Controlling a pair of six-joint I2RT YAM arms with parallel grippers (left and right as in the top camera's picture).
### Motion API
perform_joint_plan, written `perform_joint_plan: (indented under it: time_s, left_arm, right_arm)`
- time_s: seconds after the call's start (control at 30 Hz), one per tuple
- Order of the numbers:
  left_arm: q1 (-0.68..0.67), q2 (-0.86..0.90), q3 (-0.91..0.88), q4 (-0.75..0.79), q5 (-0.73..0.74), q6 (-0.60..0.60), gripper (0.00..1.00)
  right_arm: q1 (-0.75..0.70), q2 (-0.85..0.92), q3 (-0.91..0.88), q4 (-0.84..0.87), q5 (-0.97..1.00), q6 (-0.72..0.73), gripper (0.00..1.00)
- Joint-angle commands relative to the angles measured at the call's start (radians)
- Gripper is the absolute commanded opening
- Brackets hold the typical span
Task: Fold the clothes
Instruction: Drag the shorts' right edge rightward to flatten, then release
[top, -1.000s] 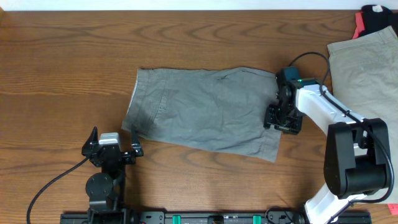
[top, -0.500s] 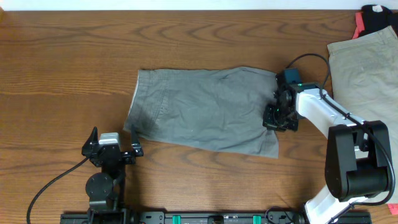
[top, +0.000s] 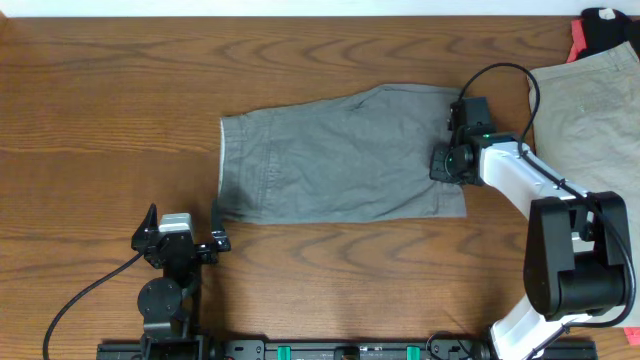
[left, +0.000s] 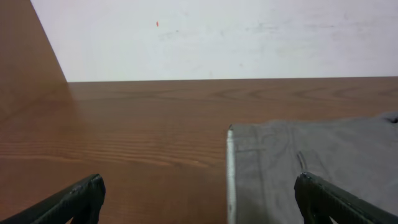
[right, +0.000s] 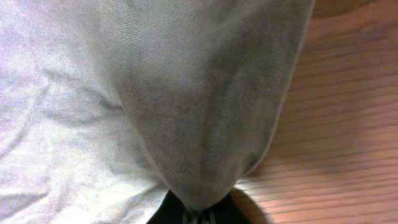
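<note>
The medium grey shorts (top: 330, 155) lie spread flat in the middle of the table. My right gripper (top: 447, 163) is shut on their right edge. In the right wrist view the grey cloth (right: 186, 93) bunches into the closed jaws of the right gripper (right: 198, 214) and the black fingertips show at the bottom edge. My left gripper (top: 185, 228) stands open near the table's front, just short of the shorts' left front corner. From the left wrist, the shorts' pale left edge (left: 231, 168) runs between the spread fingertips (left: 74, 199) of the left gripper (left: 199, 208), which holds nothing.
A paler beige-grey pair of shorts (top: 590, 110) lies at the right edge of the table. A black and red garment (top: 600, 25) sits in the far right corner. Bare wood (top: 110, 120) stretches left of the grey shorts. A white wall (left: 217, 37) stands behind the table.
My right gripper has shut on the grey shorts' right edge and moved it toward the far side, so the shorts now lie straighter. The left arm has not moved.
</note>
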Motion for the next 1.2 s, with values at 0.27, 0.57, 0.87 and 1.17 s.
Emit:
perform_joint_plan:
  time_s: [0.27, 0.57, 0.87, 1.17]
  left_arm:
    - [0.003, -0.005, -0.022, -0.034, -0.027, -0.008, 0.98]
    - [0.003, -0.005, -0.022, -0.034, -0.027, -0.008, 0.98]
    - [0.003, -0.005, -0.022, -0.034, -0.027, -0.008, 0.98]
    - [0.003, -0.005, -0.022, -0.034, -0.027, -0.008, 0.98]
  right_arm:
    - [-0.033, 0.008, 0.043, -0.087, 0.068, 0.015, 0.07]
    - [-0.033, -0.001, 0.151, -0.246, 0.076, 0.050, 0.99]
    - [-0.032, -0.041, 0.495, -0.613, 0.082, 0.067, 0.99]
    - [-0.079, -0.081, 0.571, -0.572, 0.195, 0.064, 0.99]
